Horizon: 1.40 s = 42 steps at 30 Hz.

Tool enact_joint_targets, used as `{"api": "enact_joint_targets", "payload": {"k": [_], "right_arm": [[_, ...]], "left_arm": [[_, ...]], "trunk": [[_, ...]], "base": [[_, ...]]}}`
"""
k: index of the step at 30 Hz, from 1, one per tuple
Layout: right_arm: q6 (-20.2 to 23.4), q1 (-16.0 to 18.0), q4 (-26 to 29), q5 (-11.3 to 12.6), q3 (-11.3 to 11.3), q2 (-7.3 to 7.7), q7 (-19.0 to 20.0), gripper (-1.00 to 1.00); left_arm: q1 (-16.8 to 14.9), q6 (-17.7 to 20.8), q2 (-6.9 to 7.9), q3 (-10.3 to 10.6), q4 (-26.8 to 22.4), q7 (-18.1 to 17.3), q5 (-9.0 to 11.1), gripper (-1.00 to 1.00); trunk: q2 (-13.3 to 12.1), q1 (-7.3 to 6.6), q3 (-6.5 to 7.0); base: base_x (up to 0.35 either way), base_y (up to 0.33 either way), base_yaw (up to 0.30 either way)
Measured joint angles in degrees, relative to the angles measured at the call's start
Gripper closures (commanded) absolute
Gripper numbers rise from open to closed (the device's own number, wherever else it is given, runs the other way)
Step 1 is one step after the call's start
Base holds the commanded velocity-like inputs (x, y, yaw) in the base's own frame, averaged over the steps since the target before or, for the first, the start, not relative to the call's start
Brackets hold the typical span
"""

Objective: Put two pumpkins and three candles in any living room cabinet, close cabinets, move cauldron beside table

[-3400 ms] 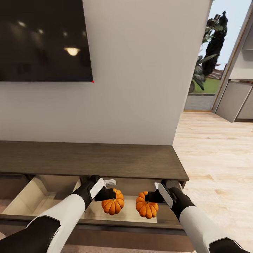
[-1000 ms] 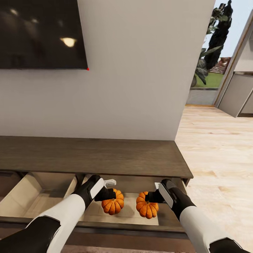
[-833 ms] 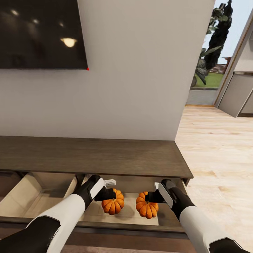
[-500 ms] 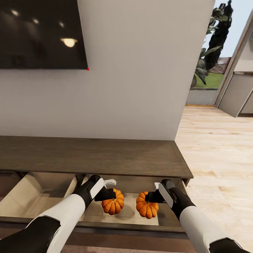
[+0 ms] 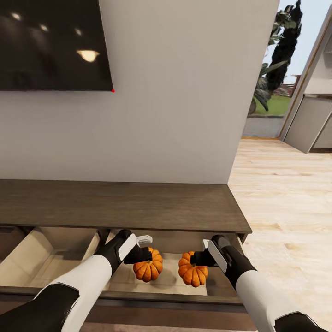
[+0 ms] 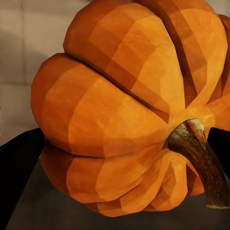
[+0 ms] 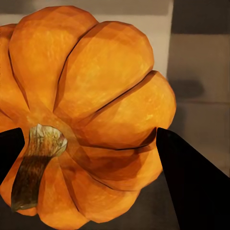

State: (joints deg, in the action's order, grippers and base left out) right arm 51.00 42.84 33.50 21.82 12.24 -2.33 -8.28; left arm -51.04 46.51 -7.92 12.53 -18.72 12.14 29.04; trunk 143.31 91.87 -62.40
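Nothing of yours has moved in the last second: only the head view has slid a touch, while both arms and both pumpkins sit as they did. Your left gripper [image 5: 140, 255] is clenched on the left pumpkin [image 5: 148, 265], and your right gripper [image 5: 199, 258] is clenched on the right pumpkin [image 5: 193, 269]; each wrist view shows its pumpkin [image 6: 129, 110] [image 7: 81, 115] close up between dark fingers [image 7: 191, 187], stem toward the camera. You hold the two side by side, a little apart, over the pale floor of the open right-hand drawer [image 5: 170, 281] of the cabinet [image 5: 120, 205]. A second drawer [image 5: 41, 263] to its left stands open too. A dark screen [image 5: 50, 44] hangs on the wall above
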Motion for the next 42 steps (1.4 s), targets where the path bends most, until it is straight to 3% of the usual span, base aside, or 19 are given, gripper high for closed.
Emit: {"api": "enact_joint_targets", "payload": {"k": [6,13,42], "right_arm": [[0.0,0.0,0.0,0.0,0.0,0.01,0.0,1.0],[0.0,0.0,0.0,0.0,0.0,-0.07,0.0,1.0],[0.0,0.0,0.0,0.0,0.0,-0.08,0.0,1.0]], "left_arm": [[0.0,0.0,-0.01,0.0,0.0,0.0,0.0,1.0],[0.0,0.0,-0.01,0.0,0.0,0.0,0.0,1.0],[0.0,0.0,0.01,0.0,0.0,0.0,0.1,1.0]], "trunk": [[0.0,0.0,0.0],[0.1,0.19,-1.55],[0.1,0.21,-1.77]], "base": [[0.0,0.0,-0.002],[0.0,0.0,0.0],[0.0,0.0,0.0]]}}
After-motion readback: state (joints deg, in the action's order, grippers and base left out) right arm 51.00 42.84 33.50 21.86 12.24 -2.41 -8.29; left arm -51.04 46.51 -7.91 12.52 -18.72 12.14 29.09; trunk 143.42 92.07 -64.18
